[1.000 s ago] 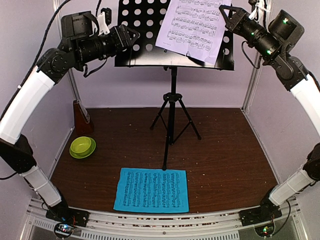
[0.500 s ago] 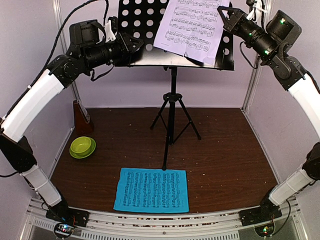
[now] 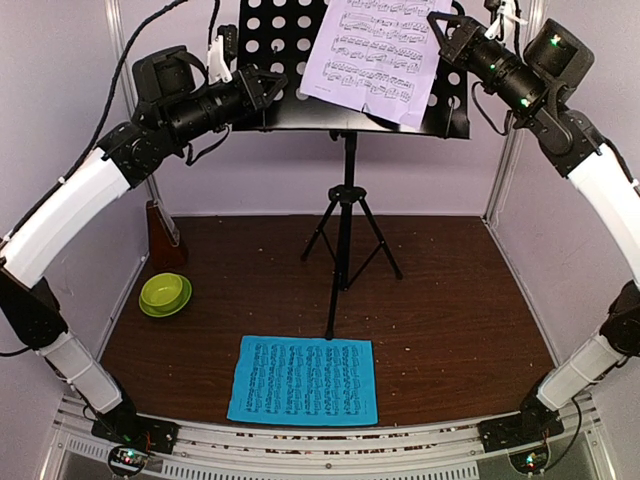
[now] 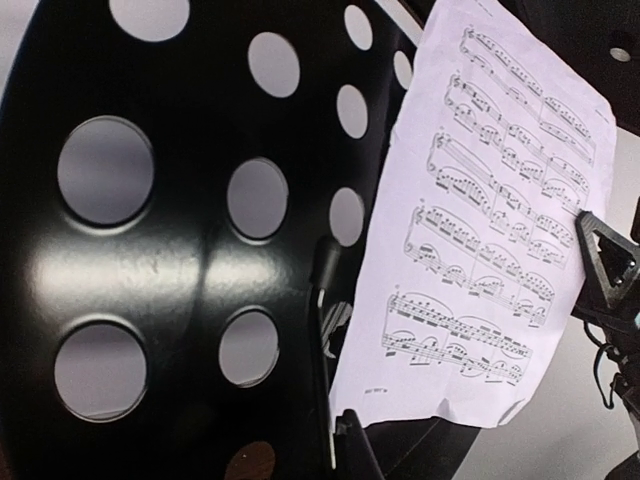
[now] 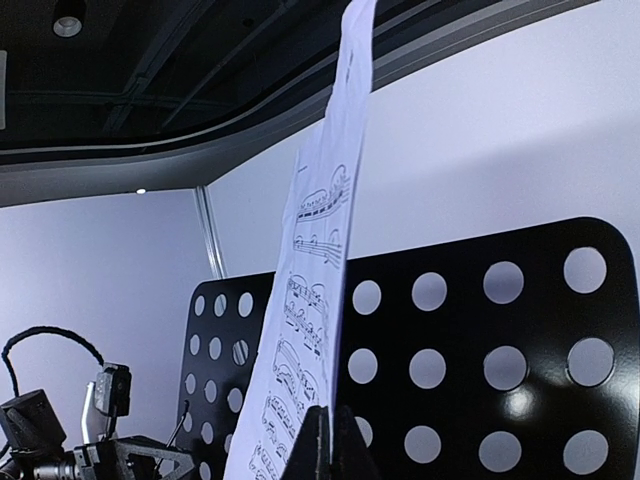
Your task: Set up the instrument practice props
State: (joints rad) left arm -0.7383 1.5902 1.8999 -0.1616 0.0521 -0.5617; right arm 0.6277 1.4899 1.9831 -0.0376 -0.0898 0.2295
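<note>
Big black music stand (image 3: 346,160) sits between the two arms. The white music sheet (image 3: 375,55) leans crooked on its desk, just left of the right end effector (image 3: 440,28), which looks pinched narrow on the sheet's right edge. The cyan music sheet (image 3: 303,380) lies flat on the tabletop (image 3: 450,300), long axis left-right, well below both arms. The left end effector (image 3: 272,85) is at the desk's left edge and it's closed. I'd say left is nearer the cyan sheet and the metronome (image 3: 162,235).
</note>
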